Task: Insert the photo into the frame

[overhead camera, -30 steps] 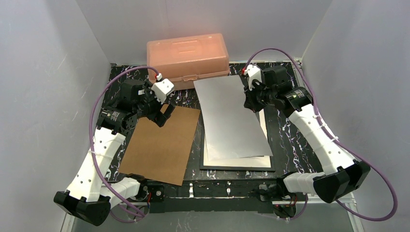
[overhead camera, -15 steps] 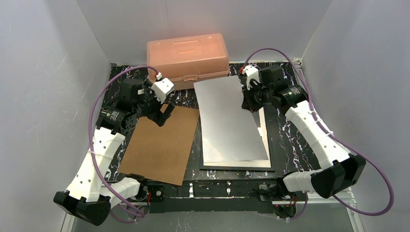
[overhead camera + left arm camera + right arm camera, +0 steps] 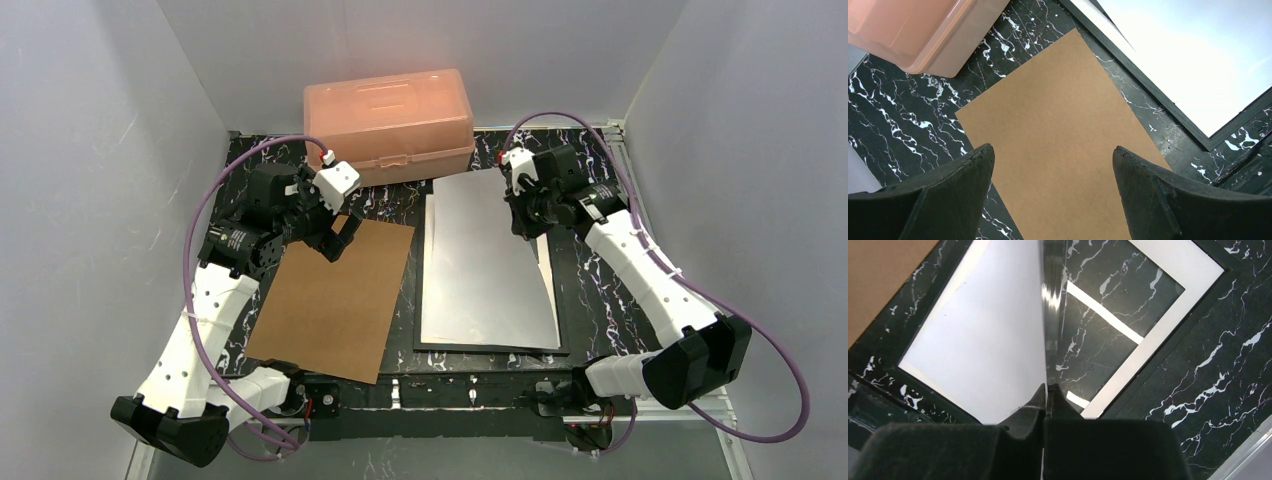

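Photo (image 3: 993, 340) pinched edgewise in right gripper (image 3: 1048, 390), plain only from wrist, left gripper (image 3: 1053, 152) spread wide

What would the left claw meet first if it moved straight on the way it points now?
Probably the brown board: it lies straight ahead of the open left claw; depth is unclear.

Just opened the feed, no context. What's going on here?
The right gripper is shut on the right edge of the photo, white back up, holding it tilted over the black frame; it does not lie flat in it yet. The left gripper hangs open above the brown backing board, which lies beside the frame. A peach box sits at the back.
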Available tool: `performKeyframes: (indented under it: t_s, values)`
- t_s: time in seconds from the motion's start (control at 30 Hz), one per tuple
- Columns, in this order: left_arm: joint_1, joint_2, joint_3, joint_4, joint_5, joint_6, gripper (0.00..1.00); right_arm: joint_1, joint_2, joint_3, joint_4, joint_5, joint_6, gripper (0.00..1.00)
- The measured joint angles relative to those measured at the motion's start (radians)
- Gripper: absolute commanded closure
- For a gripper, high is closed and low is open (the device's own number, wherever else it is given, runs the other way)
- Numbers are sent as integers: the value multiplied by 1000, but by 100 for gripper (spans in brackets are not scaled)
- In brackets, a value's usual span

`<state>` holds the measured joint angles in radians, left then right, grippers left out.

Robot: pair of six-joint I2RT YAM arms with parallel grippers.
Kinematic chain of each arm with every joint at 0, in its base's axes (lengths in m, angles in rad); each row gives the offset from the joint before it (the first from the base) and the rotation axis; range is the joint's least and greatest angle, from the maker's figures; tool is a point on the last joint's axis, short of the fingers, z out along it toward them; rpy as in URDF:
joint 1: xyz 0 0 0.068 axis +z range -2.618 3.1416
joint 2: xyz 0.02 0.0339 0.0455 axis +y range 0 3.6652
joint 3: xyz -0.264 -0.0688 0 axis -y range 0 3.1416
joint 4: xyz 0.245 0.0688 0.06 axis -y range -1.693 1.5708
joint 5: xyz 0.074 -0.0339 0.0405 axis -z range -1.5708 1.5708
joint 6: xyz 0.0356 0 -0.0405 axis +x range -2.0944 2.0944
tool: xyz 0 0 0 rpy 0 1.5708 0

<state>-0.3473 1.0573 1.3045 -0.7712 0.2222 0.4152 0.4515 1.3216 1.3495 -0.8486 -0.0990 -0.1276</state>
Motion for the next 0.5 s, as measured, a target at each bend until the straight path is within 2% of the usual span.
performKeyframes:
  t_s: [0.23,0.5]
  values:
    - [0,0,0,0,0,0,15,-1,3,-71,68,50,-6,99]
    - [0,0,0,0,0,0,15,-1,-20,-144,189,18,-12,99]
